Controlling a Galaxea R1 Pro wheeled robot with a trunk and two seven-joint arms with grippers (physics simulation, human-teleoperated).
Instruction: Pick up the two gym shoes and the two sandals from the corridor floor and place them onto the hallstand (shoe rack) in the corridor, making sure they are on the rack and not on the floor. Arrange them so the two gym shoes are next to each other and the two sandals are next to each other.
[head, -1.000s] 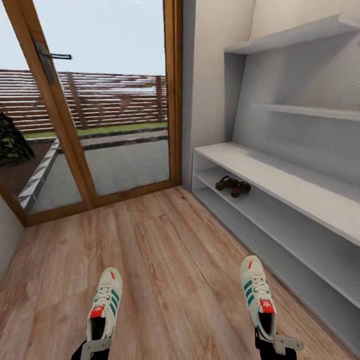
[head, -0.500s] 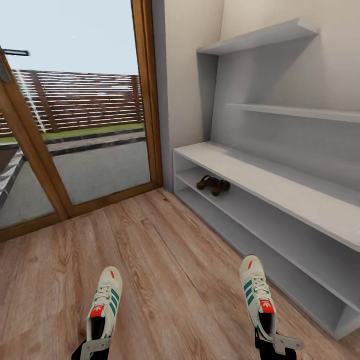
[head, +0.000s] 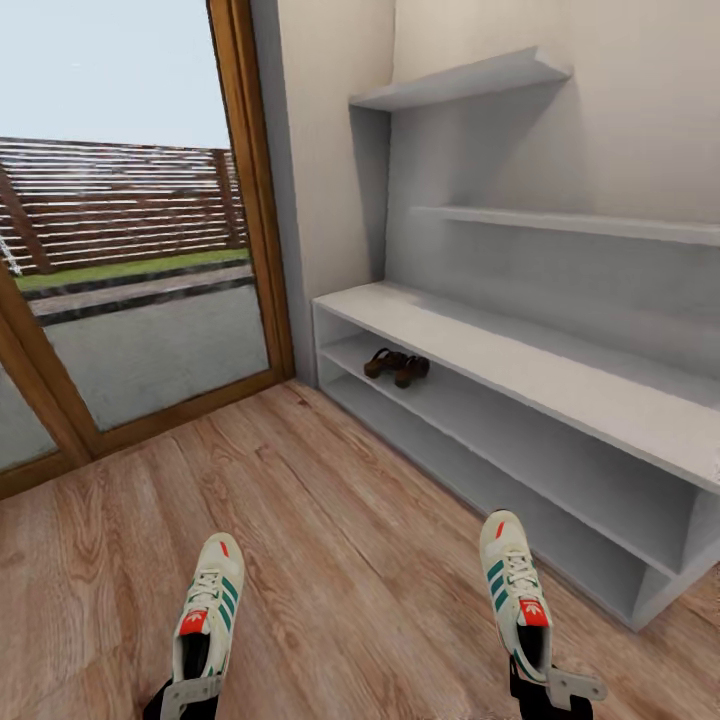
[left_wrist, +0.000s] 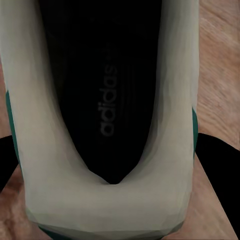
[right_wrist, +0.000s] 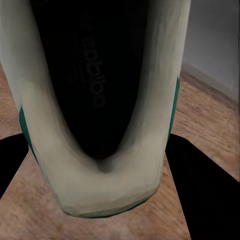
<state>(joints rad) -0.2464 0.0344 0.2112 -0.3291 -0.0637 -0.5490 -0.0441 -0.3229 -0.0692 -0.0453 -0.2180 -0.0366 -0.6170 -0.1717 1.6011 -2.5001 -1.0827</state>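
cream-white gym shoes: left gym shoe clamped at the heel by the left gripper, right gym shoe clamped likewise by the right gripper, both above the wood-grain corridor floor. ahead: brown sandals, side by side on the grey hallstand upper open shelf.

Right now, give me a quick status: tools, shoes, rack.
Left tool shut on left gym shoe; right tool shut on right gym shoe. Sandals side by side on rack shelf. Floor between us bare.
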